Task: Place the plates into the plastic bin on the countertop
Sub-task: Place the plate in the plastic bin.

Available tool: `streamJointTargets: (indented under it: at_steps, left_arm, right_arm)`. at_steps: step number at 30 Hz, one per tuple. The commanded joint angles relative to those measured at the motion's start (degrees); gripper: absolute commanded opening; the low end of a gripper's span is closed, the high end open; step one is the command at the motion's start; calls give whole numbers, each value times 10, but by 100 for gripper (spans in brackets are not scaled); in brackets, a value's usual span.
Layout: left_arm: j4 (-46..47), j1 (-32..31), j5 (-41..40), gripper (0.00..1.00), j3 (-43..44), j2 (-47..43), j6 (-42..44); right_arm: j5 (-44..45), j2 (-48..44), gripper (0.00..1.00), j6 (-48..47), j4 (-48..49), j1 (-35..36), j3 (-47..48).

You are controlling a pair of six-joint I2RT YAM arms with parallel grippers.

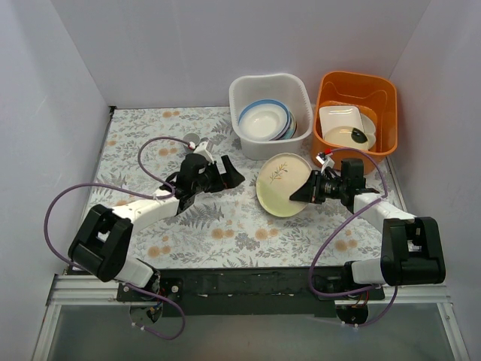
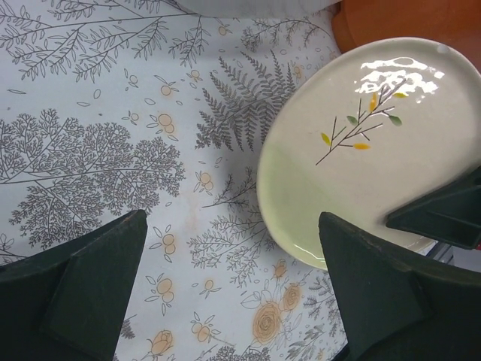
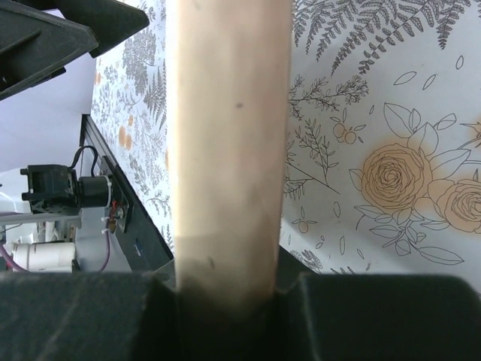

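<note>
A cream-green plate with a painted twig is held tilted above the countertop, in front of the white plastic bin. My right gripper is shut on its right rim; in the right wrist view the plate's edge runs up between the jaws. My left gripper is open and empty just left of the plate, which also shows in the left wrist view. The bin holds several stacked plates, a white one with a blue rim on top.
An orange tub at the back right holds a squarish white dish and other dishes. A small grey cup stands at the back, left of the bin. White walls close the sides and back.
</note>
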Motion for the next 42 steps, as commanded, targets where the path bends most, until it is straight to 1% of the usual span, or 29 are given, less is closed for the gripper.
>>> streamJointTargets:
  at_steps: [1,5,11,14,15,19,20,22,24,26,27,30,31,32,37,42]
  left_arm:
    - [34,21,36,98,-22,-35,-10]
    - [28,40,53,98,-15,-14,-20]
    - [35,43,63,98,-15,-8,-20]
    - [29,47,63,98,-6,1,-15]
    - [19,49,62,98,-1,8,-13]
    - [7,52,61,98,11,13,-5]
    - [6,52,61,98,11,12,-6]
    - [4,52,59,98,7,4,-7]
    - [15,52,59,98,-2,-1,-8]
    - [14,53,61,98,-2,0,-7]
    - [6,53,61,98,4,1,-5]
    - [2,53,62,98,4,3,-4]
    - [0,53,62,98,3,3,-5]
    - [1,53,62,98,4,2,-4]
    - [-1,53,62,98,2,3,-2]
    - [-9,53,61,98,3,3,-1]
  right_arm:
    - [-54,-9,1,8,57,5,43]
    - [-61,-5,1,-5,36,6,54]
    - [-90,-5,1,-15,39,15,58]
    - [-124,-9,1,-4,61,19,56]
    - [-135,-13,1,4,85,19,56]
    - [-117,-14,1,29,108,19,80]
    - [-106,-5,1,35,111,19,100]
    - [-101,10,1,70,149,19,119]
    - [-98,42,1,118,180,19,155]
    - [-100,79,1,147,226,19,182]
    - [-99,92,1,165,242,19,210]
    - [-108,146,1,243,321,19,250]
    - [-109,159,1,278,339,19,277]
    - [-110,185,1,292,364,19,292]
    - [-107,259,1,340,394,19,406]
    - [-102,327,1,390,420,19,485]
